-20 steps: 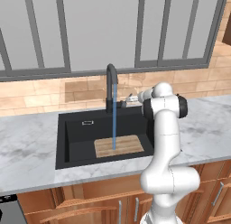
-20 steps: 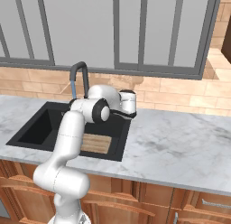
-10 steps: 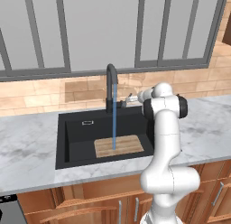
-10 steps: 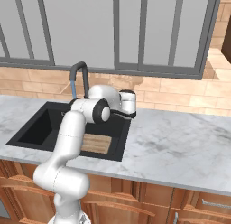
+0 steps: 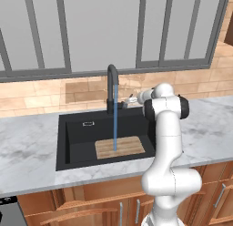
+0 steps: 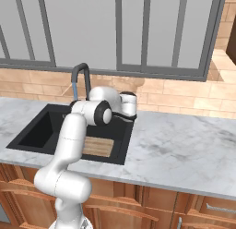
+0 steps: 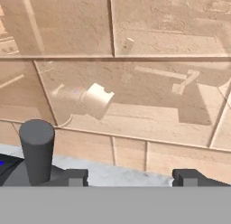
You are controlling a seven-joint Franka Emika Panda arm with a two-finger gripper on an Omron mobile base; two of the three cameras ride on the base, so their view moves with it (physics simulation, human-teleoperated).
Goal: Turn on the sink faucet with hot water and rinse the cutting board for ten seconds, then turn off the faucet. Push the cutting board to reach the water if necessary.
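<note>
The black sink faucet (image 5: 111, 86) stands behind the black sink (image 5: 77, 145), and a thin blue stream of water (image 5: 115, 122) falls from its spout onto the wooden cutting board (image 5: 120, 147) on the sink floor. My gripper (image 5: 129, 100) hovers just right of the faucet's base, at lever height, pointing at the tiled wall. In the hand view the dark lever handle (image 7: 37, 150) stands left of and outside the left fingertip (image 7: 76, 177). My gripper (image 7: 131, 178) is open with nothing between its fingers. The right base view shows the faucet (image 6: 81, 75), the board (image 6: 98, 146) and the sink (image 6: 37, 131).
White-grey marble counter (image 5: 27, 134) surrounds the sink and runs far to the right (image 6: 184, 145). A tan tiled backsplash (image 7: 135, 96) is close ahead of the hand. Grey-framed windows (image 5: 104, 29) sit above it. Wooden cabinets (image 6: 152, 200) are below.
</note>
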